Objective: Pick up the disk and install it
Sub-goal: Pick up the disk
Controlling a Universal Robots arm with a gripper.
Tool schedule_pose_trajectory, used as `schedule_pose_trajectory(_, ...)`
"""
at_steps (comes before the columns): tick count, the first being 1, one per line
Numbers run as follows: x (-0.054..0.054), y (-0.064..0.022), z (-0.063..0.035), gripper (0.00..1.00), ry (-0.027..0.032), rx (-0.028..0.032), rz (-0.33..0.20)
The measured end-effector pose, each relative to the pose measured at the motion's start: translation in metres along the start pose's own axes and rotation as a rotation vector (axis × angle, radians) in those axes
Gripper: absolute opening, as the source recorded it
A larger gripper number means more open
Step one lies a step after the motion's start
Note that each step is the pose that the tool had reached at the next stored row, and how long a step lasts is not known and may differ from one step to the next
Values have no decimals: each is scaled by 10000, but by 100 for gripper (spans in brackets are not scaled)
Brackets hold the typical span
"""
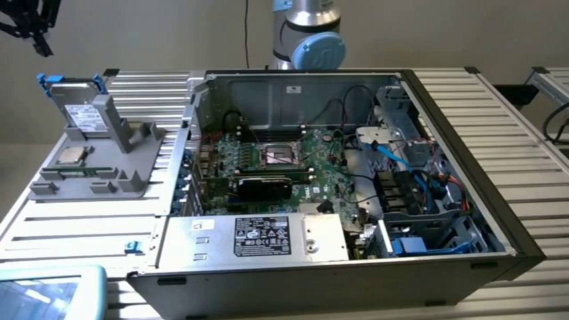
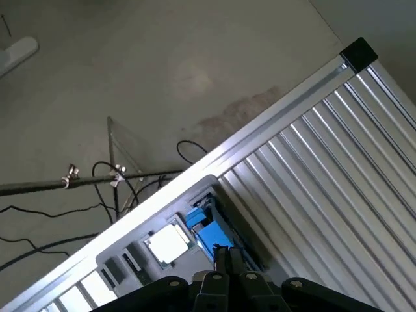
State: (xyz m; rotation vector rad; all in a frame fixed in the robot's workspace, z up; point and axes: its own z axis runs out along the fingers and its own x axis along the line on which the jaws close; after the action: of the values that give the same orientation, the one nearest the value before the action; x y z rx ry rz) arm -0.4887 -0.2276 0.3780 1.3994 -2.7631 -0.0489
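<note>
The disk (image 1: 78,107) stands in a holder (image 1: 124,177) on the slatted table (image 1: 80,227).

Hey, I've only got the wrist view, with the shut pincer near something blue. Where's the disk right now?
Observer: The disk stands upright in a grey holder, at the exterior view's left of the computer case.
Operator: Is anything touching it?
Observer: No, apart from the holder it stands free; nothing grips it.
Operator: Is the case open?
Observer: Yes, its side is off and the motherboard is exposed.
</note>
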Motion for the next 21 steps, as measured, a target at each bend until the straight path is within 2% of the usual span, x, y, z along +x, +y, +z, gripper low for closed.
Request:
schedule_pose_trajectory(12,0,0,0,11,80,36,-2183)
schedule_pose_trajectory(21,0,0,0,11,102,61,-3824)
